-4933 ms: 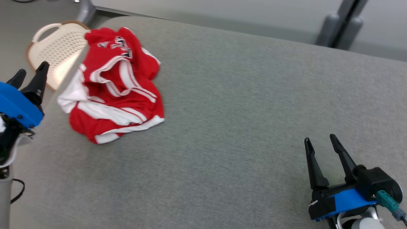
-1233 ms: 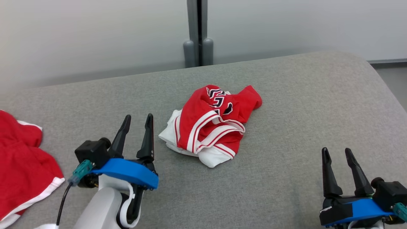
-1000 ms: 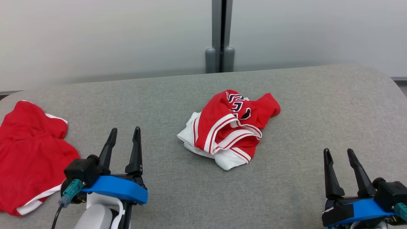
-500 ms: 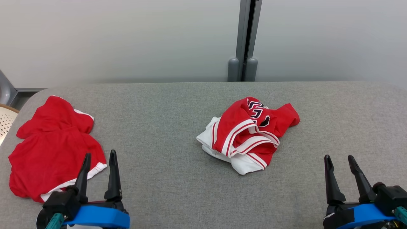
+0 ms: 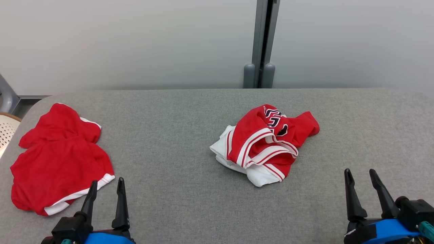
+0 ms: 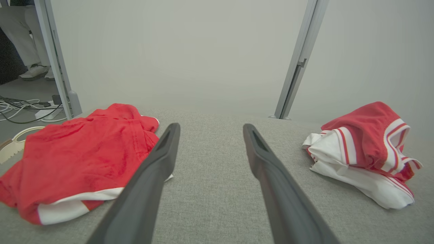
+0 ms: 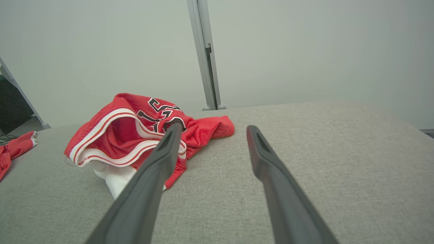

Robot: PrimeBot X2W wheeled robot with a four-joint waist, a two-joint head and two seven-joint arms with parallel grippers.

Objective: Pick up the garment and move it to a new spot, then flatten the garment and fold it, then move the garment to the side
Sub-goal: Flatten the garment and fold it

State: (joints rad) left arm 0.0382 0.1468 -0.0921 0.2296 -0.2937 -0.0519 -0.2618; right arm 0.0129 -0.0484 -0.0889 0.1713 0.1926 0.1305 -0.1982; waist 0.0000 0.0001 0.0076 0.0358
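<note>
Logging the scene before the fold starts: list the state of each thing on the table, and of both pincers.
Jersey: crumpled in a heap in the middle of the table, held by neither pincer.
Red garment: lying loosely spread near the left end, rumpled.
Left pincer: open, empty.
Right pincer: open, empty.
Basket: partly in view beyond the left end; contents cannot be told.

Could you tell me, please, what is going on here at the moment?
A two-armed robot faces a grey padded table holding two garments. A crumpled red-and-white jersey lies heaped near the middle; a flatter red garment with a white hem lies at the left. The left gripper and right gripper are both open and empty at the near edge, touching neither.
</note>
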